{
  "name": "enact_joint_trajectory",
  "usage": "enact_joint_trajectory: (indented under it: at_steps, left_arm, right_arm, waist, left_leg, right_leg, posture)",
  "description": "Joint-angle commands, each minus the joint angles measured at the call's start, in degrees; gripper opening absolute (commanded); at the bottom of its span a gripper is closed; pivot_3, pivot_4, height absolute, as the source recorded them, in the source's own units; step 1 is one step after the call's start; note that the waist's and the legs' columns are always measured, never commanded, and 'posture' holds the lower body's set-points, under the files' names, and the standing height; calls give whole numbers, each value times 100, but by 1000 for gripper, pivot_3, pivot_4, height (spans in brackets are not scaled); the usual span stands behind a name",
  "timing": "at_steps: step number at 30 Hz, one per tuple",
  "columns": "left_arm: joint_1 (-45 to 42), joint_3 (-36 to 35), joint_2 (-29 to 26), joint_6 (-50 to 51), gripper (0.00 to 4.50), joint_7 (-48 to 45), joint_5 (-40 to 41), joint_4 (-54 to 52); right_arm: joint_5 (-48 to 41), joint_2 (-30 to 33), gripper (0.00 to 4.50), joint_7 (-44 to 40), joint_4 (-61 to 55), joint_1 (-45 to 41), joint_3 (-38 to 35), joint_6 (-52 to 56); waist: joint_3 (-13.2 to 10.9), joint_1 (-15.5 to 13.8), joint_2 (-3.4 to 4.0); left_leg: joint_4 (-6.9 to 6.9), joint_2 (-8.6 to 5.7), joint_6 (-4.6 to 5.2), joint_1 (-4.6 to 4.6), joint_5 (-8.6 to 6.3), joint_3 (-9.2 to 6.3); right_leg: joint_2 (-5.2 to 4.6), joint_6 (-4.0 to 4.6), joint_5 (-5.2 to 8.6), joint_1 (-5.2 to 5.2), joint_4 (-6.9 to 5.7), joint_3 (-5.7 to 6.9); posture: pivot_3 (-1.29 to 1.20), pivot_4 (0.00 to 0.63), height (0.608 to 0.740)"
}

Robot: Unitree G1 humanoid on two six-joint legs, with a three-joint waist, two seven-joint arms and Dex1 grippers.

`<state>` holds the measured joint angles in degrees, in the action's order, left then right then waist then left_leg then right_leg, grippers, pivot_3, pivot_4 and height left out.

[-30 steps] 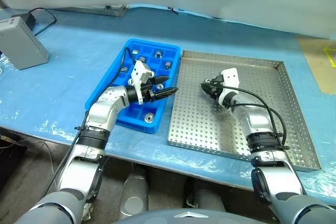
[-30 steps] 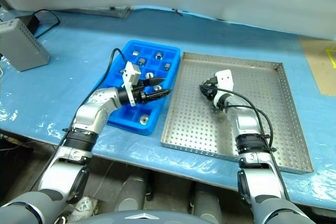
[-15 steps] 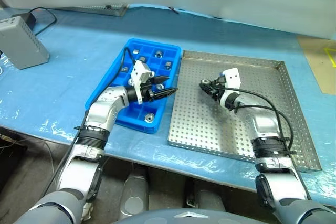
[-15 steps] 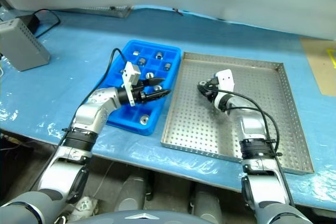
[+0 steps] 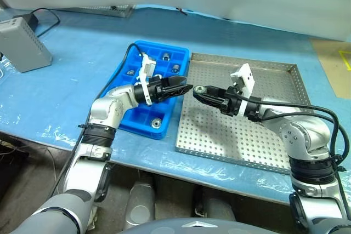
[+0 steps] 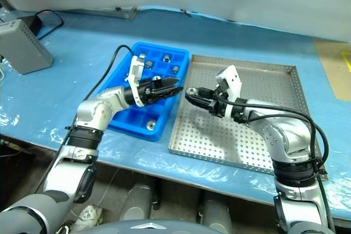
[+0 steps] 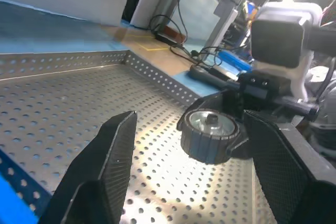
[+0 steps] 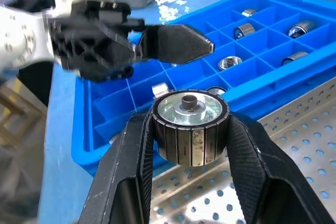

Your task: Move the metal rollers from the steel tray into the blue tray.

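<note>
Gripping one of the metal rollers [image 8: 189, 126] between its two black fingers, the right gripper [image 5: 198, 90] hangs above the steel tray [image 5: 274, 135], close to that tray's rim on the side facing the blue tray [image 5: 122, 92]. The left gripper [image 5: 185, 88] reaches in from over the blue tray with its fingers spread apart and nothing between them, its tips just beside the held roller but not touching it. The two trays sit side by side on the blue-covered table [image 5: 71, 97], their long rims nearly touching. Several more rollers [image 6: 165, 57] lie in separate compartments of the blue tray, mostly toward its far end, with one [image 5: 157, 123] near the front edge. The perforated floor of the steel tray lies bare around and beyond the right arm, out to its far and right rims. A grey box [image 5: 22, 43] stands well apart at the table's far left.
</note>
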<state>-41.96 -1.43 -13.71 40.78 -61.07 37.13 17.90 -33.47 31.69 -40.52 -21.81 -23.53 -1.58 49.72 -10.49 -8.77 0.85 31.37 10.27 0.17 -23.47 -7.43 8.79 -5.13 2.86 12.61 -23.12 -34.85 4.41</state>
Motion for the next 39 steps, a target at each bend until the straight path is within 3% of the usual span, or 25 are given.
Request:
enact_joint_trajectory:
  at_steps: [1,10,18,23,39]
  left_arm:
    - [-251,-435,-46,1144,3409,77,753,96]
    - [-370,-416,-11,1992,3409,447,725,431]
    - [-489,-792,198,2108,3409,629,954,468]
    - [-313,-627,226,2287,3409,589,1016,25]
    - [-380,-439,374,2296,3409,858,801,385]
  right_arm:
    - [521,274,1619,-61,-345,-137,357,-604]
    - [716,413,1619,-152,-447,-526,518,-830]
    - [791,378,1619,-221,-452,-496,675,-834]
    - [841,364,1619,-211,-411,-463,767,-869]
    - [869,246,1619,-119,-331,-551,731,-881]
  waist:
    - [0,2,0]
    - [0,-2,-1]
    - [-1,-4,-1]
    - [-1,0,-1]
    - [-1,0,-1]
  left_leg:
    - [-2,0,-2,-2,1,0]
    - [-4,-2,0,-3,1,-2]
    - [-3,-1,0,-4,0,-3]
    - [-3,-2,3,-5,-1,-3]
    - [-2,-3,3,-5,-1,-3]
  right_leg:
    - [0,0,0,-2,0,0]
    - [0,-1,0,-2,5,0]
    - [1,-1,0,-1,7,1]
    - [0,-1,0,-1,8,1]
    - [0,-1,0,-1,7,1]
  posture:
    - [122,150,740]
    - [121,150,740]
    - [121,150,740]
    - [120,150,740]
    - [116,150,740]
